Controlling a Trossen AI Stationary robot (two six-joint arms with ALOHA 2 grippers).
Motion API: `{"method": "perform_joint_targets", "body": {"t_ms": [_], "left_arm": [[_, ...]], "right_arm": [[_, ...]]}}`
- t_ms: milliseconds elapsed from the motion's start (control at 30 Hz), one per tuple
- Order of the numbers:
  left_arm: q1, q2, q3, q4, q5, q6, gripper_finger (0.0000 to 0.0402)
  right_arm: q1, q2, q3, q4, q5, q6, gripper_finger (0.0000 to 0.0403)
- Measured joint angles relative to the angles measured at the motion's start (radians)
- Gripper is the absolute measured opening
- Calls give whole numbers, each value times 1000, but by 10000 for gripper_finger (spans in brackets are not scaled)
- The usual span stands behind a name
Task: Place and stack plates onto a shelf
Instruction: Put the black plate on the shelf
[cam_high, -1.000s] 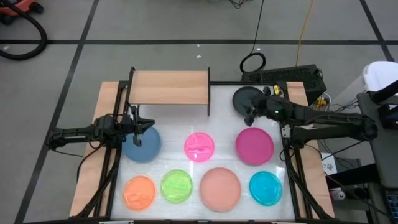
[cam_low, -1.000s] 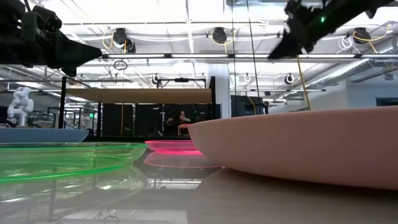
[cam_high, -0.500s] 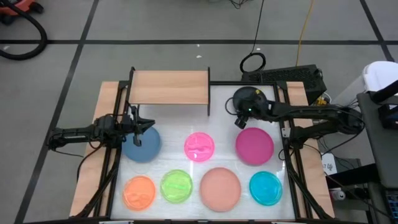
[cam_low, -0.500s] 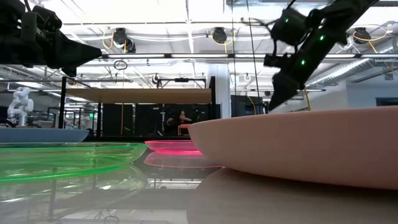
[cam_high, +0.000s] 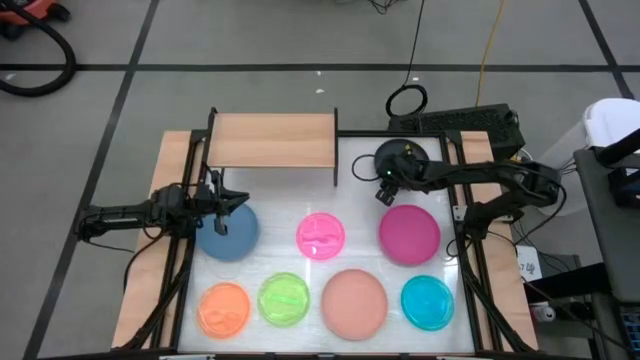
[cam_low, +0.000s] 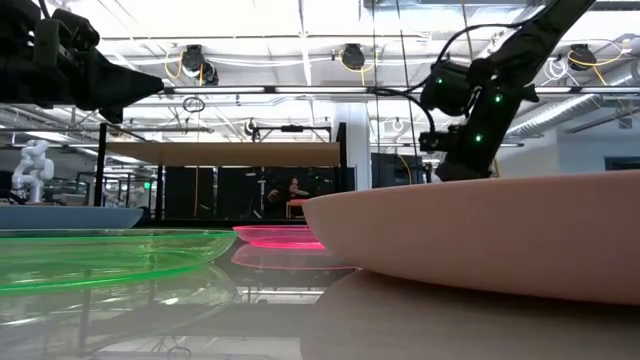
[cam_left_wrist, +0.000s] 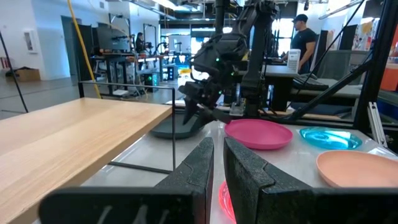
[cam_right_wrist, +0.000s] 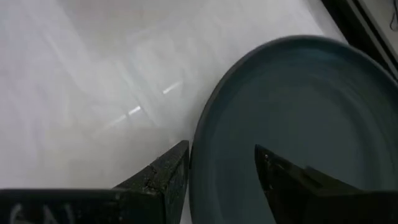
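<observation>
Right tool (cam_right_wrist: 217, 177) straddling grey plate (cam_right_wrist: 298, 130) rim (fingers apart), left tool (cam_high: 228, 199) above blue plate (cam_high: 228, 236)

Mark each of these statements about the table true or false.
1. The shelf is bare. True.
2. The right hand straddles the grey plate's rim. True.
3. The left hand holds the green plate. False: it is shut on nothing, above the blue plate.
4. The salmon plate lies between the green and cyan plates. True.
5. The magenta plate sits on the pink plate. False: they lie apart.
</observation>
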Motion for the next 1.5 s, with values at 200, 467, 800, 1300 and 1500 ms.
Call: {"method": "perform_joint_targets", "body": {"t_ms": [200, 467, 800, 1300, 1500], "left_arm": [[0, 0, 0, 0, 0, 0, 42], [0, 0, 0, 0, 0, 0, 42], [0, 0, 0, 0, 0, 0, 42], [0, 0, 0, 0, 0, 0, 42], [0, 0, 0, 0, 0, 0, 42]], "right_arm": [[-34, 42, 0, 1, 3, 0, 167], [-40, 56, -5, -8, -1, -26, 75], [55, -158, 32, -27, 117, -11, 3], [309, -142, 627, 33, 217, -274, 1], [324, 68, 784, 44, 180, -385, 1]]}}
